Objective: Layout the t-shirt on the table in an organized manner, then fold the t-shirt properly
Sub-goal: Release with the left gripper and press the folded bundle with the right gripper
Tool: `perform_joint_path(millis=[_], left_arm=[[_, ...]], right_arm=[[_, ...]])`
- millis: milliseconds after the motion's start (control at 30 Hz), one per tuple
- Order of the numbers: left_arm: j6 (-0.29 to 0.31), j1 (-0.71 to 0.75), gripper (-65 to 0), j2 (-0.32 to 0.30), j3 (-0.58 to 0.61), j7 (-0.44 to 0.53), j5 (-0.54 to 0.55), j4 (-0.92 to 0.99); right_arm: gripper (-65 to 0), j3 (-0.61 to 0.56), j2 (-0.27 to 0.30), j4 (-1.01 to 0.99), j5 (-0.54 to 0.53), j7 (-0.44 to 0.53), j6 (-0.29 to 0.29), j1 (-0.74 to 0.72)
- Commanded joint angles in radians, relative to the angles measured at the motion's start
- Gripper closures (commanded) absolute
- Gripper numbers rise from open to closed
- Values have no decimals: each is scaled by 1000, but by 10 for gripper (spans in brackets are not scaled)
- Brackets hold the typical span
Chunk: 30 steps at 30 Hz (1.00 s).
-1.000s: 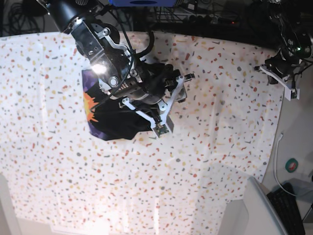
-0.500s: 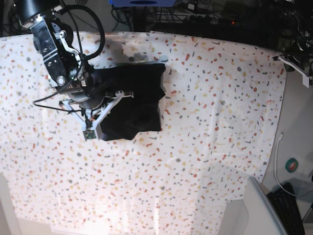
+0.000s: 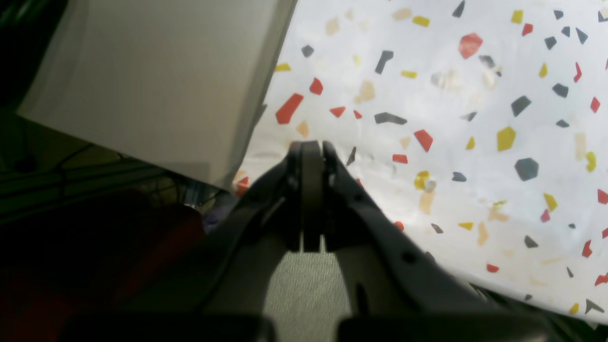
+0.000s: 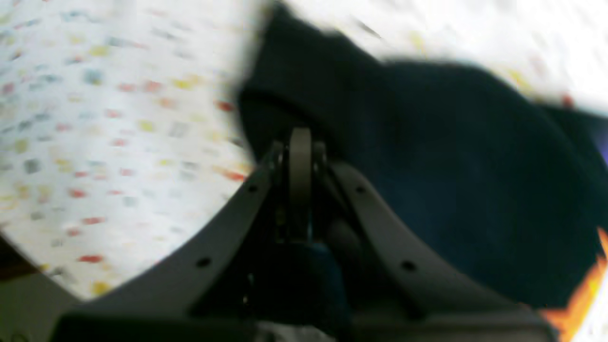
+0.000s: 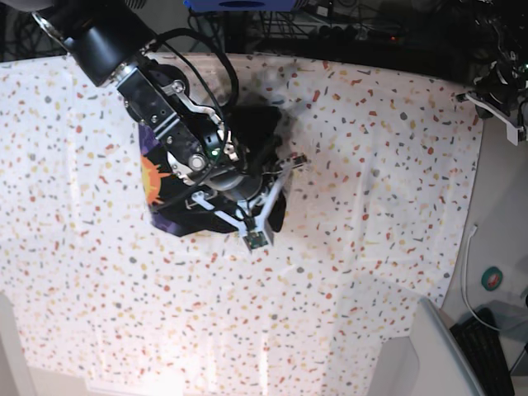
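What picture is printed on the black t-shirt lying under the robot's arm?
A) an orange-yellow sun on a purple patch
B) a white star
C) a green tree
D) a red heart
A: in the base view, the t-shirt shows an orange-yellow sun on a purple patch at its left edge, beside the arm; the rest of the cloth is plain black.

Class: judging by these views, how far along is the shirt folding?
Done: the t-shirt lies bunched into a compact pile on the table. In hand: the right gripper, shut, works over it. The left gripper is shut at the table's edge. Left: tidying into a neat fold.
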State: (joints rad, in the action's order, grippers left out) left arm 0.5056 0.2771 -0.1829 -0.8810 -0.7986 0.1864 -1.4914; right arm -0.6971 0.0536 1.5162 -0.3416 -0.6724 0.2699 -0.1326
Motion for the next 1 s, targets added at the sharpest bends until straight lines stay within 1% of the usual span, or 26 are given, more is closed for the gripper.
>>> perform_joint_path(millis=[0, 67, 133, 200, 233, 333, 433, 500, 600, 667, 733, 800, 833, 900, 967], left_arm=[[3, -8, 0, -17, -5, 17, 5, -13], [3, -9, 0, -17, -5, 17, 5, -13], [3, -9, 0, -17, -5, 17, 5, -13], [3, -11, 0, -16, -5, 17, 5, -13], [3, -11, 0, -16, -5, 17, 5, -13], [3, -11, 0, -14, -5, 17, 5, -13], [3, -12, 0, -5, -5, 17, 5, -16], [3, -12, 0, -4, -5, 15, 5, -21], [3, -12, 0, -4, -5, 15, 5, -21], [3, -11, 0, -4, -5, 15, 5, -18], [5, -11, 0, -4, -5, 15, 5, -13], [5, -11, 0, -4, 16, 15, 5, -13], [5, -8, 0, -4, 38, 17, 5, -13], [5, -6, 0, -5, 75, 17, 5, -21], [5, -6, 0, -4, 101, 17, 5, -21]], right_arm=[[0, -8, -2, 28, 5, 23, -4, -28], [0, -11, 15, 74, 5, 10, 6, -31], [0, 0, 59, 128, 5, -13, 19, -26], [0, 23, 75, 131, 5, -11, 58, -11], [0, 32, 75, 111, 5, -8, 62, -11], [0, 29, 65, 11, 5, 35, 62, -32], [0, -25, 19, -116, 5, 113, 59, -63], [0, -80, -4, -204, 5, 147, 59, -94], [0, -143, -39, -306, 5, 176, 59, -129], [0, -157, -45, -325, 5, 178, 59, -135], [0, -157, -44, -289, 5, 178, 59, -132], [0, -155, -31, -204, 5, 170, 64, -124], [0, -155, -5, -148, 5, 158, 65, -112], [0, -154, 47, -4, 5, 96, 68, -80], [0, -146, 93, 120, 5, 3, 114, -34]])
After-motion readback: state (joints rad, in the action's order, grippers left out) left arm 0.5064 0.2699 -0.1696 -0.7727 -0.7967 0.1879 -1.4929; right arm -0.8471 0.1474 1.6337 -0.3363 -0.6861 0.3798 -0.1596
